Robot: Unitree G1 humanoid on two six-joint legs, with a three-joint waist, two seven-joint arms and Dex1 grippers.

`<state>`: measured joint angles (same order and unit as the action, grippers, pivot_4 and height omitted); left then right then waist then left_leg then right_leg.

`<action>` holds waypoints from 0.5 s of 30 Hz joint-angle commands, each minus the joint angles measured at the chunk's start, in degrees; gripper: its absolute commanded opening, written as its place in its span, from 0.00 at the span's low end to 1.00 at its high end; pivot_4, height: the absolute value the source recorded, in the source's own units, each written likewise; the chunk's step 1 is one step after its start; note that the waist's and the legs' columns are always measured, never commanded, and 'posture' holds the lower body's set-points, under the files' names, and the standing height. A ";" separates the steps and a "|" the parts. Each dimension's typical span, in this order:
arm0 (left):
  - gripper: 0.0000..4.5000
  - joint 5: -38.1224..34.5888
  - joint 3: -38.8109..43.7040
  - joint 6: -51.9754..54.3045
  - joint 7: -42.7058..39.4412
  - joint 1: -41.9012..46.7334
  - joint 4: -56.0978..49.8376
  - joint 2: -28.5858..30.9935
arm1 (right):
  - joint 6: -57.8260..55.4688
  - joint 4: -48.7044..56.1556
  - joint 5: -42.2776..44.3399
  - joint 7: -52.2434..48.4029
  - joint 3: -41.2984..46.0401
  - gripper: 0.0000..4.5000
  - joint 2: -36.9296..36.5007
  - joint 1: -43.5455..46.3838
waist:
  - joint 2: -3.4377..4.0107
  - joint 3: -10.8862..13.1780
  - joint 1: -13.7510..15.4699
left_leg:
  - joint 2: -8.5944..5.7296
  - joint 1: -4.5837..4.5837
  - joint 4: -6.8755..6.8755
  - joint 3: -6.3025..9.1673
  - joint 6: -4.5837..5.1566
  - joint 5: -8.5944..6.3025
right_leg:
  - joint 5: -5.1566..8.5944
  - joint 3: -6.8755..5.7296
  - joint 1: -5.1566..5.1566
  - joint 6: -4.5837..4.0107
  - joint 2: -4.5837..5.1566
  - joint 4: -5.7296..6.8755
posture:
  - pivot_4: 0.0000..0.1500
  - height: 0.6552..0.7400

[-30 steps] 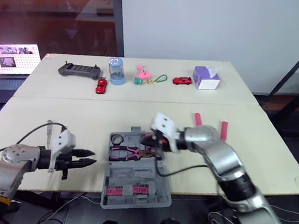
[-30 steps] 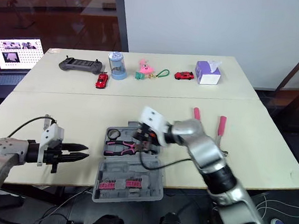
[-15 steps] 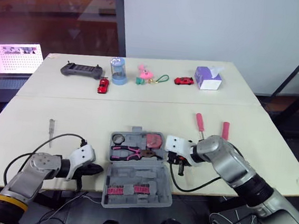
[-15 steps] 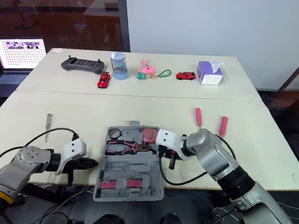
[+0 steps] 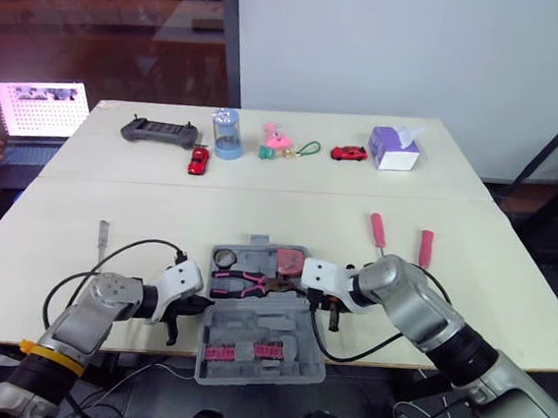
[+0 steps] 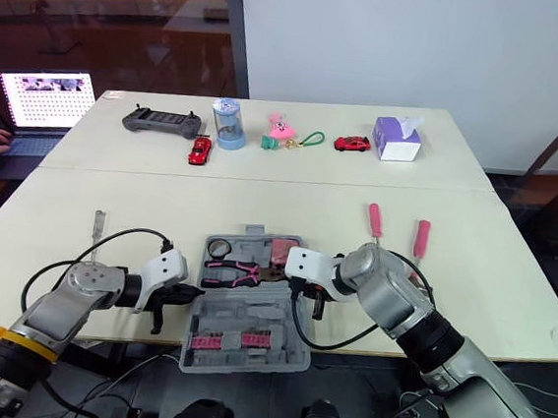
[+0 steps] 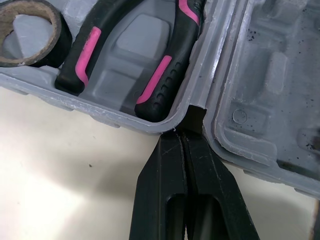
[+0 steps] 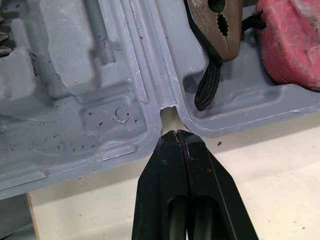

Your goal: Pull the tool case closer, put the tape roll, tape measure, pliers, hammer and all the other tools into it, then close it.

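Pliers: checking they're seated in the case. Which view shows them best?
Left wrist view: the pliers lie close up, handles in their recess. The right wrist view shows the head; the eye views show them whole but small.

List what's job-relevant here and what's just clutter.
Job: grey plastic tool case, pink-handled pliers, black tape roll, red tape measure, two pink-handled tools, slim grey tool.
Clutter: black game controller, two red toy cars, blue jar, pink toy, purple tissue box, laptop.

Controller (image 5: 161,131), blue jar (image 5: 227,132), pink toy (image 5: 276,140), tissue box (image 5: 394,150), 2 red cars (image 5: 198,161) (image 5: 341,153); laptop (image 5: 40,107) at left.
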<state>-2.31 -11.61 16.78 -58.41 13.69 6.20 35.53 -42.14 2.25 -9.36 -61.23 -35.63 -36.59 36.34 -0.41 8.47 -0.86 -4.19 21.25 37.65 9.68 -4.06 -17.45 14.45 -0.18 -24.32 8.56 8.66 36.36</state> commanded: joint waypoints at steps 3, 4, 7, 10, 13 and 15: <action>0.02 1.13 -2.02 -0.88 0.46 2.07 2.25 -1.78 | 1.41 -0.13 -0.26 0.31 0.18 0.00 2.95 1.78 | 0.00 0.00 0.14 | 0.00 0.00 0.10 0.00 0.01 -0.01 | -0.04 0.00 0.06 0.01 -0.01 0.00 | 1.00 1.00; 0.02 1.33 -1.98 -1.17 0.45 2.53 3.02 -1.82 | 1.59 -0.65 -0.42 0.52 0.30 0.00 3.29 1.99 | 0.00 0.00 0.15 | 0.00 -0.01 0.11 0.00 0.01 -0.01 | -0.05 0.00 0.06 0.01 -0.01 0.01 | 1.00 1.00; 0.02 1.96 -2.00 -2.53 0.41 5.29 6.90 -2.30 | 2.06 -2.66 -0.81 0.67 0.49 0.00 4.29 2.99 | 0.00 0.00 0.13 | 0.00 -0.04 0.18 0.02 0.01 -0.01 | -0.06 -0.01 0.11 0.00 -0.02 0.05 | 1.00 1.00; 0.02 3.19 -2.43 -5.70 0.30 9.40 12.92 -2.68 | 2.47 -5.00 -1.27 0.83 0.86 0.00 5.27 4.19 | 0.00 -0.01 0.17 | 0.00 -0.06 0.26 0.03 0.01 -0.01 | -0.10 -0.02 0.15 0.00 -0.03 0.09 | 1.00 1.00; 0.02 4.25 -2.51 -9.48 -0.29 14.08 20.19 -3.18 | 3.51 -8.01 -1.85 1.86 1.63 0.00 6.25 5.43 | -0.01 -0.01 0.00 | 0.00 -0.08 0.29 0.04 0.01 0.00 | -0.12 -0.02 0.19 0.00 -0.05 0.10 | 1.00 1.00; 0.02 4.71 -2.39 -11.25 -0.40 16.10 23.49 -3.73 | 3.98 -9.69 -2.14 2.71 2.07 0.00 6.91 6.01 | -0.01 -0.01 -0.21 | 0.00 -0.08 0.29 0.04 0.00 0.00 | -0.12 -0.03 0.19 0.00 -0.05 0.10 | 1.00 1.00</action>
<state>1.42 -13.08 7.50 -59.53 28.60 27.89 32.89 -39.87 -7.52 -11.45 -60.08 -34.96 -31.53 40.70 -0.43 8.46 -1.07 -4.18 21.17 37.94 9.72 -4.06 -17.45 14.33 -0.20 -24.14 8.56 8.60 36.46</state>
